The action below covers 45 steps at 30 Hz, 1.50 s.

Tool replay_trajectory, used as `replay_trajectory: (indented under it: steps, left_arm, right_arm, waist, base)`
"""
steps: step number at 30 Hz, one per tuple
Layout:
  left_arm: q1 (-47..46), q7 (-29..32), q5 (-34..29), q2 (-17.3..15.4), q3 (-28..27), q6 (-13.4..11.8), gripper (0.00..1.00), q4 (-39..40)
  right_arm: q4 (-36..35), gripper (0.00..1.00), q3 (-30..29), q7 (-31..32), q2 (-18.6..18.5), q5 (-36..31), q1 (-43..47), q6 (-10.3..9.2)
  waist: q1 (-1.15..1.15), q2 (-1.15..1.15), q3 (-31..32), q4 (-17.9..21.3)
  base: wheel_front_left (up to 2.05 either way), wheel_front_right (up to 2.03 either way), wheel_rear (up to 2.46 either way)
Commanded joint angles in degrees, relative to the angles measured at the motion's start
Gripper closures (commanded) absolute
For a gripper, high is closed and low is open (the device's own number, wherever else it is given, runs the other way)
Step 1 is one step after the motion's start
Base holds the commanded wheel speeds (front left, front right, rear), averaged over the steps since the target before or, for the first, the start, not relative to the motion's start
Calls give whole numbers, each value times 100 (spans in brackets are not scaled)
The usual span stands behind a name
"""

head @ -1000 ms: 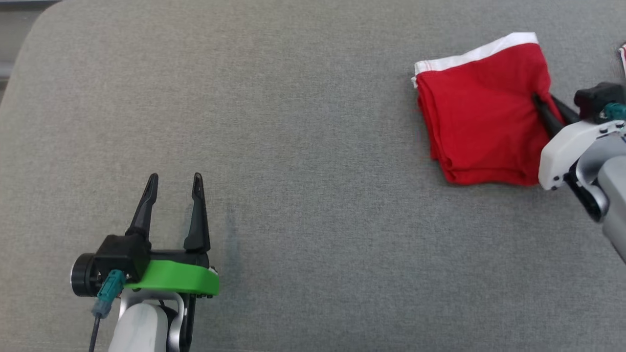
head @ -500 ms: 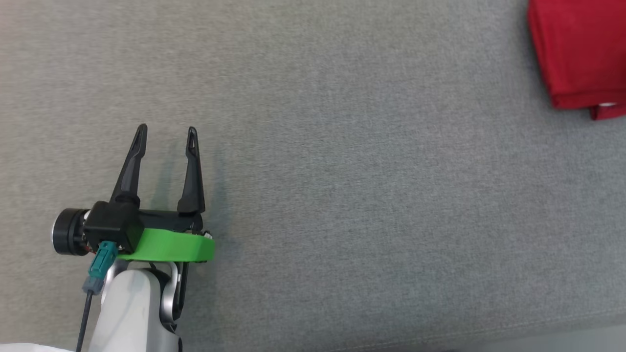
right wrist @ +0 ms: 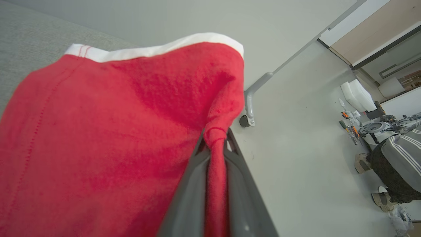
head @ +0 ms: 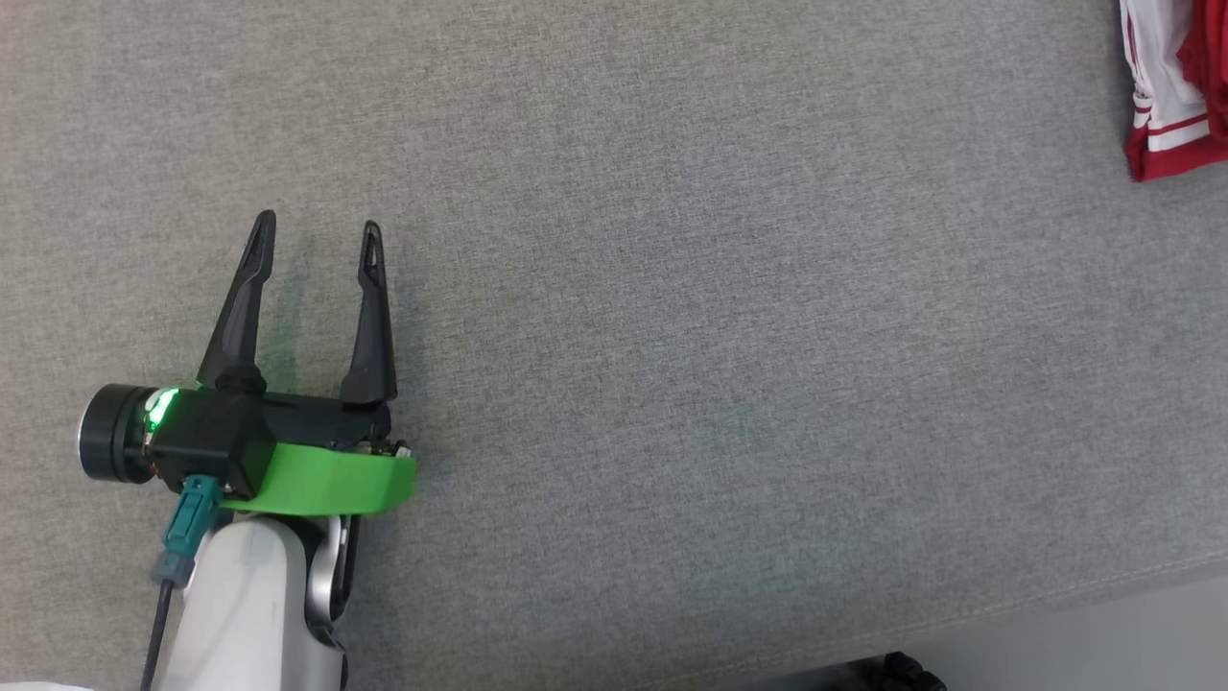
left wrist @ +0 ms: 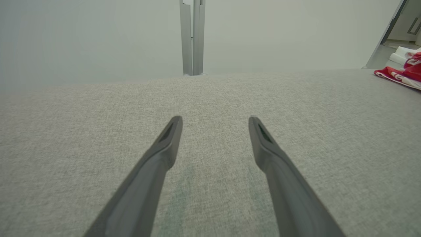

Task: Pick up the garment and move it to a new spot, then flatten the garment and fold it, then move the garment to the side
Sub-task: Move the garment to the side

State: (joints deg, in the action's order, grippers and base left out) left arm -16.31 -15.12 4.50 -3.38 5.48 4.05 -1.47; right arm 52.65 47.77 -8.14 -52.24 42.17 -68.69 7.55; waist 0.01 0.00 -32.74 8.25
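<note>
- Currently the right gripper (right wrist: 215, 135) has its jaws clamped on a fold of the red garment (right wrist: 115, 131).
- Left gripper (head: 316, 224), jaws wide, sits near left over the grey cushion (head: 720, 336).
- Striped cloth (head: 1166, 96) lies far right.

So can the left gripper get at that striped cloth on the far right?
Probably yes, though it's a long reach: the left gripper is open, and only bare grey cushion lies between it and the striped cloth.
</note>
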Motion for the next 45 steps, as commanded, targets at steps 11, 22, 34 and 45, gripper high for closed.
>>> replay_trajectory:
  steps: [11,22,34,45]
  left_arm:
    - [65,1,24,-34,-100,-26,0,32]
    - [360,1,259,15,-261,-77,0,-254]
    - [1032,2,437,36,-552,-100,0,-412]
    - [1443,2,466,42,-706,2,0,-547]
  right_arm:
    - [887,0,191,-418,385,-132,-363,-14]
    - [113,0,-228,-703,813,-195,-258,-14]
    - [-1883,0,-2338,-705,1855,-1336,2102,-14]
    - [-3232,0,-3827,-706,2930,-2044,4553,-13]
  waist:
    - [-1,0,61,-124]
    - [-1,0,855,-170]
    - [-1,0,1966,-438]
    - [-1,0,2539,-622]
  base:
    - [0,0,0]
    - [0,0,0]
    - [0,0,0]
    - [0,0,0]
